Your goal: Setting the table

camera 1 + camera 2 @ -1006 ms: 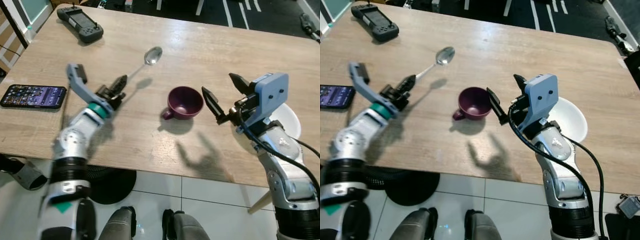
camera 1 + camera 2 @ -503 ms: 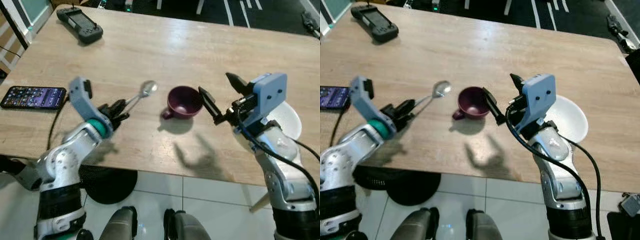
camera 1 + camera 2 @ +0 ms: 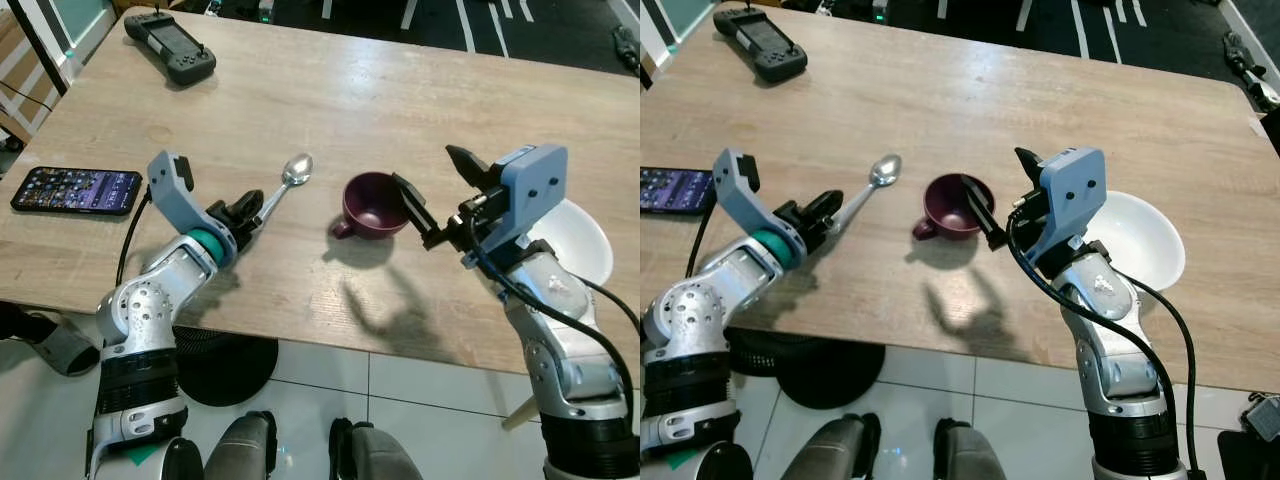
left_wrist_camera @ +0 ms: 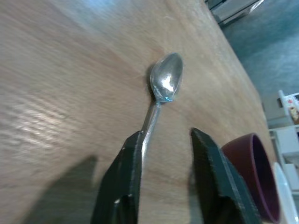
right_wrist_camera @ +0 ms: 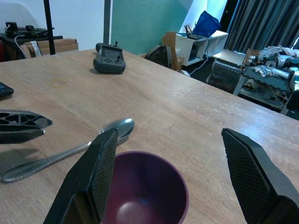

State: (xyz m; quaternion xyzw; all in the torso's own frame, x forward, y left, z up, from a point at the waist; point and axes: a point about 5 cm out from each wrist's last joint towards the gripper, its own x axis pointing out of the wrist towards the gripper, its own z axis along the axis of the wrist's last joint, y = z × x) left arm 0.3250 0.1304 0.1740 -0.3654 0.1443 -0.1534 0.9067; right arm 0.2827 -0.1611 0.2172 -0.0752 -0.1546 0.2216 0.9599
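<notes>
The purple cup (image 3: 374, 204) stands empty; left gripper (image 4: 163, 140) spread beside the spoon (image 3: 285, 183), right gripper (image 5: 173, 154) spread above the cup.

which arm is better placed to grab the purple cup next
Right. The right gripper hangs open just beside the purple cup, fingers spread towards its rim. The left gripper is farther off, at the spoon handle.

Spoon (image 3: 289, 181): now lying flat on the table (image 3: 420, 110) just beside the purple cup (image 3: 374, 204), no longer raised farther off.
Left gripper (image 4: 161, 154): having come down with it, its fingers are now parting, one touching the handle.
Right gripper (image 3: 441, 196): edging closer over the cup.
</notes>
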